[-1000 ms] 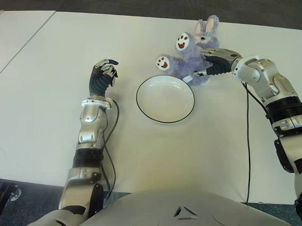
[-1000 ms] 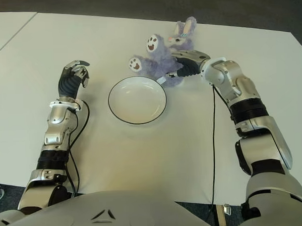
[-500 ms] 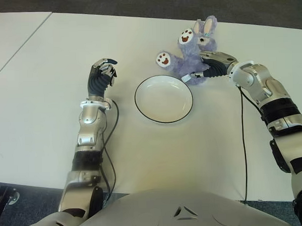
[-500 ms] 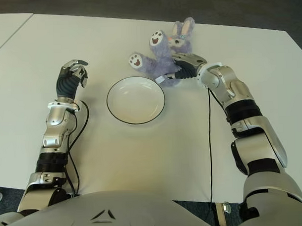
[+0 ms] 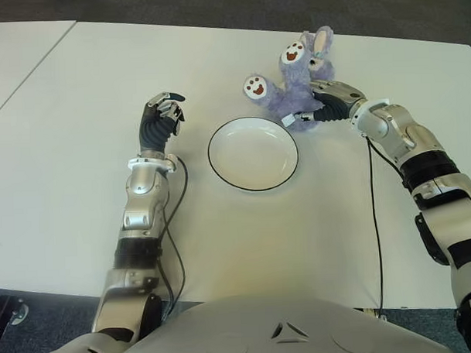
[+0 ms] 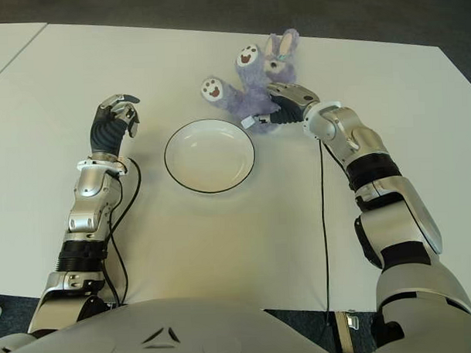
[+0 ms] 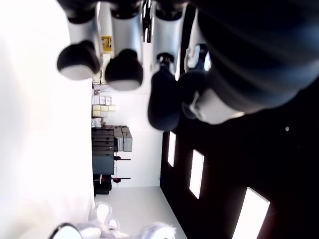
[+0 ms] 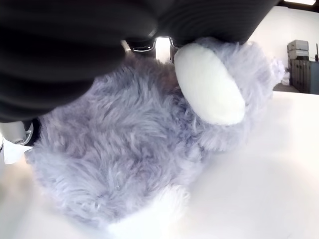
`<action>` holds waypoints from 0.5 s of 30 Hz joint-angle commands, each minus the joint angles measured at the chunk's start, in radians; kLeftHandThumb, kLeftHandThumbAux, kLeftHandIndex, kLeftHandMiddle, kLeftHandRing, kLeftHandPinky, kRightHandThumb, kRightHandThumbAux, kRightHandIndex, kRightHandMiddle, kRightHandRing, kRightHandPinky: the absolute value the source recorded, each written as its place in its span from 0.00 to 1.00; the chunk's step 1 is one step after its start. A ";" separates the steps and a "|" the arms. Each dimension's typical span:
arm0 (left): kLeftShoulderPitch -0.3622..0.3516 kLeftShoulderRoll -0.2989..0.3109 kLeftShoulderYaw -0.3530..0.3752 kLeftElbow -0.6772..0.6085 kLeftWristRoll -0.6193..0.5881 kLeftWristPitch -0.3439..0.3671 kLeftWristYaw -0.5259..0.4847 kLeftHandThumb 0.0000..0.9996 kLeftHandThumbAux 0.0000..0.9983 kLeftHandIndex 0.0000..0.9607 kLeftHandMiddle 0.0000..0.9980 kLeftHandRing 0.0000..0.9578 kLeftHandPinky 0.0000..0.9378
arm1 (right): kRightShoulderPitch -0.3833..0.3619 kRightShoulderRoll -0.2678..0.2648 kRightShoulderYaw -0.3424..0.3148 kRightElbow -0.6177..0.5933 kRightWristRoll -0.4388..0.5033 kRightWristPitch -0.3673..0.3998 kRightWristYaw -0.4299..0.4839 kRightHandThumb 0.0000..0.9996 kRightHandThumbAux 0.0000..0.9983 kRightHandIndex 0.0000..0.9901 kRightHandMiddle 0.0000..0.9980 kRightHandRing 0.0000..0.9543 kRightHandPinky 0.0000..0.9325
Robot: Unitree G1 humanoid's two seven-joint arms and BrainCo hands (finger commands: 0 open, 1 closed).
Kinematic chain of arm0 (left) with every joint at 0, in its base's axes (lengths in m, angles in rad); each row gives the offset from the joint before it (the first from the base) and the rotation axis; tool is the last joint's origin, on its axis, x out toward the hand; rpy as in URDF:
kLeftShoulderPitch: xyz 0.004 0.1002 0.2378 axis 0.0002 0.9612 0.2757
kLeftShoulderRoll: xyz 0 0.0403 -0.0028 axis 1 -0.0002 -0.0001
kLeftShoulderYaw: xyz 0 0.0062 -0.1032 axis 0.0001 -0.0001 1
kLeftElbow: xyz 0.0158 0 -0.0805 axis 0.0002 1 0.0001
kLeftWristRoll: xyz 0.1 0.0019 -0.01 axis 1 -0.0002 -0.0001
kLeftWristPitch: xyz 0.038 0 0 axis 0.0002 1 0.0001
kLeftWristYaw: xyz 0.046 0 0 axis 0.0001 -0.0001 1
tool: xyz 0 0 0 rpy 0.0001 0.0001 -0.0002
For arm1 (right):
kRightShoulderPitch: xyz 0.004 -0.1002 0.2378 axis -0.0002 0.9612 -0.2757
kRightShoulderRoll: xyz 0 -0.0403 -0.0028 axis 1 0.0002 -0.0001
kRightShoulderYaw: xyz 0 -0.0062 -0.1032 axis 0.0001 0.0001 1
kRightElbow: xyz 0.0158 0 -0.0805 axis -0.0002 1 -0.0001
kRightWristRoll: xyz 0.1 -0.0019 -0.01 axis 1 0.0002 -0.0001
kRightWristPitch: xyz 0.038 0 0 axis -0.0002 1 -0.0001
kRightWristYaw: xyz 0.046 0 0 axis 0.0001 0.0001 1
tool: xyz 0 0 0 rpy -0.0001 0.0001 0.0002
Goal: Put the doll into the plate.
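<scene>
Right hand (image 5: pixel 326 105): fingers still spread open around the plush rabbit's (image 5: pixel 294 85) torso; right wrist view shows fur pressed against the palm.
Plush rabbit: lilac, soles of both feet facing up, just beyond the far right rim of the plate (image 5: pixel 252 154), not in it; lifted or resting on the table (image 5: pixel 81 190), cannot tell.
Handling (judgement): light, soft, compressible, not fragile; fur may slip, limbs flop. Mid-body is the best hold; ears or feet would let it swing.
Left hand (image 5: pixel 161 117): raised left of the plate, fingers curled, nothing in them.
</scene>
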 commanded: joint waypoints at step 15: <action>0.079 -0.053 -0.013 0.038 0.007 0.014 0.019 0.71 0.70 0.46 0.85 0.89 0.92 | 0.095 0.056 0.088 0.179 -0.092 0.012 -0.241 0.51 0.37 0.00 0.00 0.10 0.29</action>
